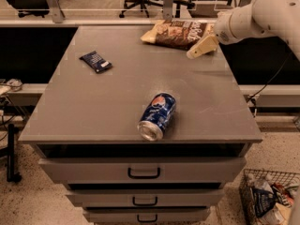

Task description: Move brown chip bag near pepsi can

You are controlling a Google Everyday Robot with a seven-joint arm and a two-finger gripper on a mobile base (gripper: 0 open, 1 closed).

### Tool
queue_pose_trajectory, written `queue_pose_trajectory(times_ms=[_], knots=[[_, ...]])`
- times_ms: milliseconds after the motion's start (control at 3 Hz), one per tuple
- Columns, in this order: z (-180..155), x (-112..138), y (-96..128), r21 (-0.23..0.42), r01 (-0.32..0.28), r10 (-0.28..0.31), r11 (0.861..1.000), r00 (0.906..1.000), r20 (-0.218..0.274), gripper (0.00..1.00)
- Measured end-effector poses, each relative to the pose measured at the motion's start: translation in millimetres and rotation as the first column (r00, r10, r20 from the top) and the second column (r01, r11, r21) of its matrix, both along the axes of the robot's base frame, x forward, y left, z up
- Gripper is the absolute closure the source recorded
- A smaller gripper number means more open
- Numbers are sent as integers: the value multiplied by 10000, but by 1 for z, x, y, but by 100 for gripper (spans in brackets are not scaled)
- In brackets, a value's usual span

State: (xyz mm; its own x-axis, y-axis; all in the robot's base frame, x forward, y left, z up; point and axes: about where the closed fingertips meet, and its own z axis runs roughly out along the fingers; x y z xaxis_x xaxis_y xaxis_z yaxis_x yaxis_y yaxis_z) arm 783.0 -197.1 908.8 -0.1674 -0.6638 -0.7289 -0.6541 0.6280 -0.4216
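Observation:
The brown chip bag (pixel 176 33) lies flat at the far right of the grey cabinet top (pixel 122 97), dark centre panel up. The pepsi can (pixel 157 116) lies on its side near the front edge, its silver end facing the front. My gripper (pixel 197 50) hangs from the white arm at the right, its cream tip low over the cabinet top just in front of the bag's right end.
A small dark blue flat packet (pixel 95 61) lies at the left of the cabinet top. Drawers with black handles (pixel 143 173) are below. A wire basket of packets (pixel 267 198) stands on the floor at the right. Office chairs stand behind.

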Motion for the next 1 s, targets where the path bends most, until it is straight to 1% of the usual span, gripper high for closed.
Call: queue_pose_trajectory(times_ms=[333,667,1000], knots=[[-10,35,-3,542,462,-474,9975,9987,211,0],[-24,62,-6,1138,824,-841,9901,9964,103,0],[-39,79,-8,1485,1076,-1073,9830,9942,-102,16]])
